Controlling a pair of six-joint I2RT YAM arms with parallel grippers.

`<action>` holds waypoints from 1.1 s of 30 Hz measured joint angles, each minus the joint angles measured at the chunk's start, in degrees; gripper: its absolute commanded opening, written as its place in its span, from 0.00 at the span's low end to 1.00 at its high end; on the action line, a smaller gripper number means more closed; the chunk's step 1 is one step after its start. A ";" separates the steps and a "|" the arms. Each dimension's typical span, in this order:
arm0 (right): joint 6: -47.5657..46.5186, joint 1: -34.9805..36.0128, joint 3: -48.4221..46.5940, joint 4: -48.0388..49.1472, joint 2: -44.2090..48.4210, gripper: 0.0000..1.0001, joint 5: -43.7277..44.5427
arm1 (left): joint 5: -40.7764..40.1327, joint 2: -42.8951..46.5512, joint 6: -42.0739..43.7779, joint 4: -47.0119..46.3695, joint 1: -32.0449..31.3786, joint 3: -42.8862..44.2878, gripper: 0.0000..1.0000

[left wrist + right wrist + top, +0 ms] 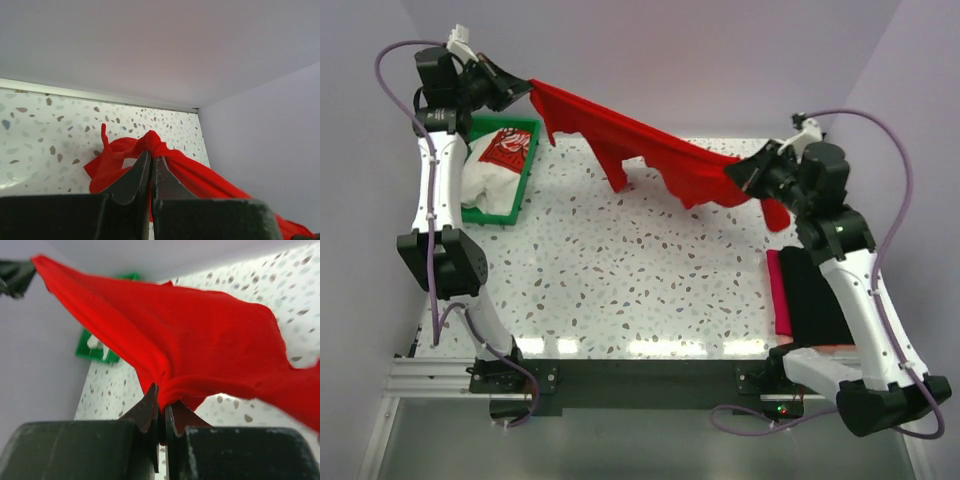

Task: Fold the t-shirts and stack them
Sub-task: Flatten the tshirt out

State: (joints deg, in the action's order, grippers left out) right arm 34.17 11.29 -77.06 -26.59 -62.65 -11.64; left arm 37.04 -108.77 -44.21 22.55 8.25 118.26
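At upper left of the overhead view, you see the left jaws pinched closed on one end of the red t-shirt (640,145), above the white t-shirt (498,165) in the green tray (490,214). The red cloth spans above the surface (620,270) to the right jaws, clamped on its other end. The folded magenta t-shirt (781,295) and black t-shirt (812,300) lie at lower right.

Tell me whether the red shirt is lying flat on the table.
No, the red shirt hangs stretched in midair between left gripper and right gripper.
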 measured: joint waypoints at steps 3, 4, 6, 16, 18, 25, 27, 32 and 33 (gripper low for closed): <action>0.85 5.03 3.93 2.03 -3.15 0.14 0.11 | -1.07 -1.66 1.70 2.49 2.29 2.38 0.25; 1.40 5.64 5.60 4.07 -5.99 0.22 0.13 | -1.46 -3.19 2.47 3.45 2.67 4.00 0.44; 2.03 5.88 8.31 6.03 -10.73 0.34 0.22 | -4.22 -5.79 4.28 4.42 2.78 5.62 0.55; 4.28 14.23 22.08 11.78 -18.16 0.59 1.90 | -26.69 12.96 7.32 2.78 -6.49 -39.43 0.53; 4.63 15.74 23.76 13.66 -17.49 0.58 1.99 | -31.36 21.94 6.71 3.28 -12.04 -49.37 0.50; 5.53 16.09 29.64 15.19 -13.55 0.58 5.16 | -45.35 47.93 -2.10 2.97 -29.09 -75.54 0.42; 5.60 16.09 31.30 15.47 -12.66 0.57 6.25 | -47.89 48.81 -5.55 4.72 -33.53 -79.65 0.42; 5.60 16.09 33.22 15.58 -12.59 0.57 7.54 | -52.70 48.68 -15.10 11.13 -45.05 -84.52 0.46; 5.60 16.09 33.59 15.72 -12.59 0.57 7.67 | -53.59 48.65 -16.90 12.17 -47.08 -84.54 0.47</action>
State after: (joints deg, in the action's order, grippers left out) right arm 39.77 27.38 -43.46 -10.87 -75.24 -3.97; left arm -16.56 -60.12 -61.10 34.72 -38.83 33.71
